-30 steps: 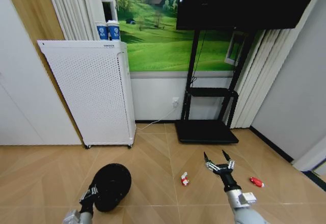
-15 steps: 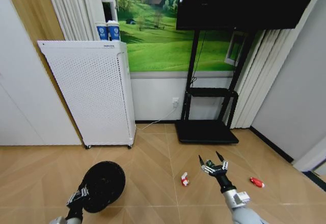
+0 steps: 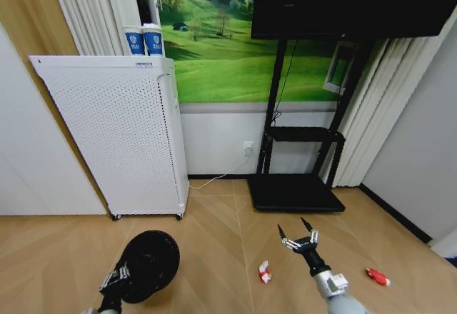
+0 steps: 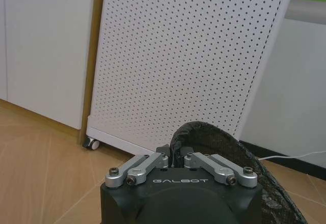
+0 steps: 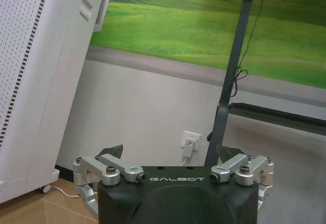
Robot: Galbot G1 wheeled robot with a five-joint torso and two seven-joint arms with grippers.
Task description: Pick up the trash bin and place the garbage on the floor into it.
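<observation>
While the left gripper point(image 3: 116, 280) has its jaws clamped together on the rim of the trash bin point(image 3: 148, 264), the bin hangs tilted at near left, its mouth turned partly sideways above the floor point(image 3: 214, 242); held by one thin edge, it could swing or slip out if the arm moves sharply. At near right the right gripper point(image 3: 300, 239) hovers with jaws spread wide apart, holding nothing, just right of the red-and-white wrapper point(image 3: 265, 272) lying on the floor; a descent from there might land beside the wrapper or nudge it away. Well apart at far right lies the red piece point(image 3: 376, 277); reaching it may demand a risky stretch; dropped litter could miss the tilted opening.
</observation>
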